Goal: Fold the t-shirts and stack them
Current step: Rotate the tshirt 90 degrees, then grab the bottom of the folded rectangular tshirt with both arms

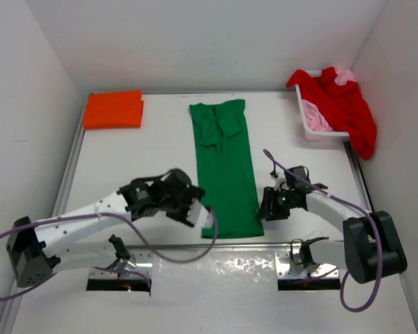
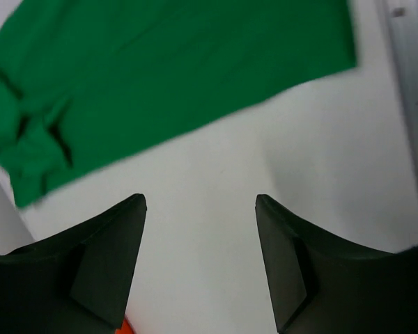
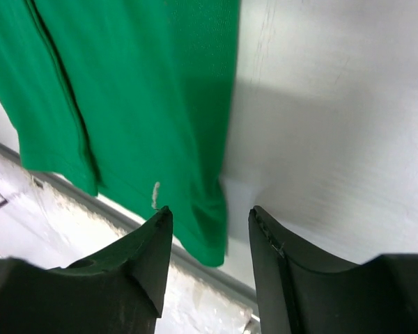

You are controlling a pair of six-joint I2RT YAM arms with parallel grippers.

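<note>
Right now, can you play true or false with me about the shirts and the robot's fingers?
The green shirt lies spread in a long strip on the table. True.
The orange shirt is in the basket. False: it lies folded at the table's far left corner.
The left fingers are squeezing the green shirt. False: they are open and hold nothing.
The red shirt hangs over the basket's edge. True.
The right fingers are shut tight. False: they are open.

Left tool [image 2: 200, 202] parted, empty, right tool [image 3: 210, 212] parted, empty
</note>
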